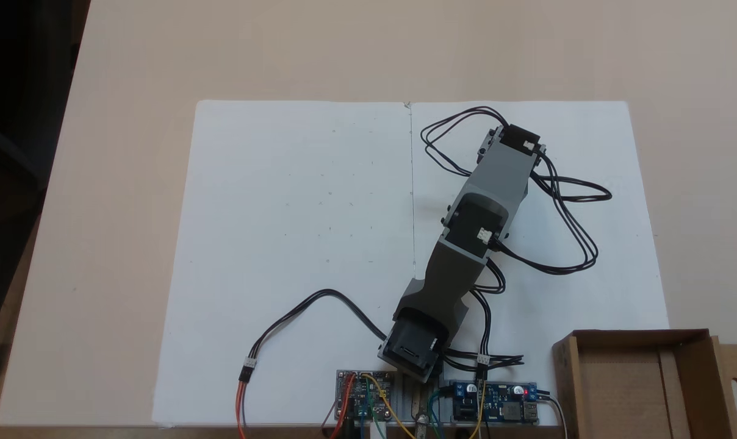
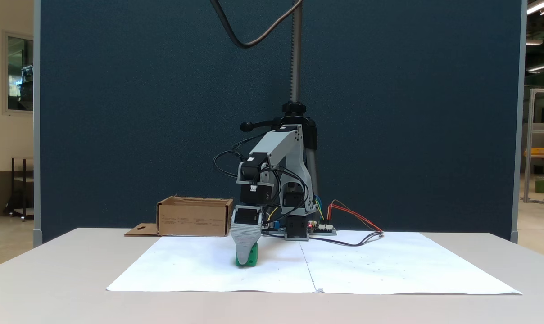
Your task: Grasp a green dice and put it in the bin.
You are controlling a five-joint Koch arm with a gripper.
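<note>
- My tool [image 2: 246,257] points down at a slant, its tip low at the white paper [image 2: 200,270].
- I cannot tell if it is open or closed.
- The green dice [image 2: 251,259] sits right at its tip, on the paper.
- The bin [image 2: 194,217] stands well behind, to the left in this fixed view.

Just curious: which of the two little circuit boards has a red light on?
The blue board beside the cardboard box; the other board, farther from the box, shows no light.

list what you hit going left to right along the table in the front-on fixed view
side flap → bin → gripper down at the green dice → arm base → circuit board with red wires
</note>
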